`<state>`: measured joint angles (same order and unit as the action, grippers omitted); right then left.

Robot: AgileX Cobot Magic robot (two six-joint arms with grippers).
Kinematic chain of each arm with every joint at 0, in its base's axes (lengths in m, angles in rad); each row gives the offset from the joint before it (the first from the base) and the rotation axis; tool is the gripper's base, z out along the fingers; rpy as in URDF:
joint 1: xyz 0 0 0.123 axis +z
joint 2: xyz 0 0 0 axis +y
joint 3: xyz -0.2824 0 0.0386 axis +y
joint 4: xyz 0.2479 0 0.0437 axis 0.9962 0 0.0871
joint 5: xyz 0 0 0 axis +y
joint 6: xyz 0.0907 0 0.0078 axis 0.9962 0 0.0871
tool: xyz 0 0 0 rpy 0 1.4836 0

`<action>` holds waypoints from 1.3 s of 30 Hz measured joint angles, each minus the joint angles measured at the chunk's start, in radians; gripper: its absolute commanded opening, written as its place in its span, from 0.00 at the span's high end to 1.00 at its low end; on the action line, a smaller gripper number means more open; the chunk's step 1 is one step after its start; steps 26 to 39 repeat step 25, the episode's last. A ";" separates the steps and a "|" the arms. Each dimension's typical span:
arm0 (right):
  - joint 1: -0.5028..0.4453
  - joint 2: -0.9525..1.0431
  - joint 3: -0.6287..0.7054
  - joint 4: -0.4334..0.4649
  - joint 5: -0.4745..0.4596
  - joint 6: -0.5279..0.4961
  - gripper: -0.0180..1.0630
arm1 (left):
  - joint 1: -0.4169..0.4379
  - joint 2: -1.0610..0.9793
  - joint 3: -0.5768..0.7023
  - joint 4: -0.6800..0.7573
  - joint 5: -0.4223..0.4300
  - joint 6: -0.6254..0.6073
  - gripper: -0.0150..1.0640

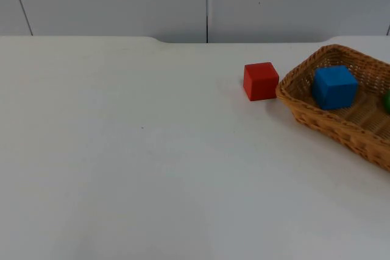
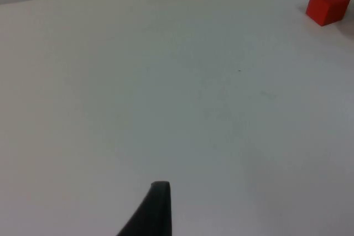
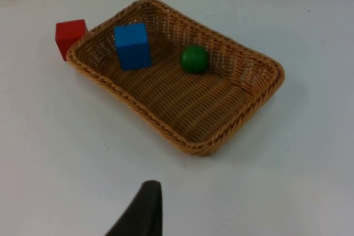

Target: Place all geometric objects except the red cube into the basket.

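Wicker basket (image 3: 243,103), long axis diagonal, holds blue block (image 3: 133,46) and green ball (image 3: 194,59); both grippers' opening cannot be told.

No readable text, labels, brands, numbers or signs on anything

Top view: wicker basket (image 1: 304,114) at the tabletop's right edge is cut off by the frame. Green ball (image 1: 387,101) inside shows just a sliver.
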<state>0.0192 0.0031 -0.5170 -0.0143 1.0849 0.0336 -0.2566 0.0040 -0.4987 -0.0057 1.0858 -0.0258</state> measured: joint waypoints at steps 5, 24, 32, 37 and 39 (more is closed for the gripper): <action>-0.004 0.000 0.000 0.000 0.000 0.000 0.01 | 0.000 0.000 0.000 0.000 0.000 0.000 0.01; -0.004 0.000 0.000 0.000 0.000 0.000 0.01 | 0.279 0.000 0.000 0.000 0.000 0.000 0.01; -0.004 0.000 0.000 0.000 0.000 0.000 0.01 | 0.305 0.000 0.000 0.000 0.000 0.000 0.01; -0.004 0.000 0.000 0.000 0.000 0.000 0.01 | 0.305 0.000 0.000 0.000 0.000 0.000 0.01; -0.004 0.000 0.000 0.000 0.000 0.000 0.01 | 0.305 0.000 0.000 0.000 0.000 0.000 0.01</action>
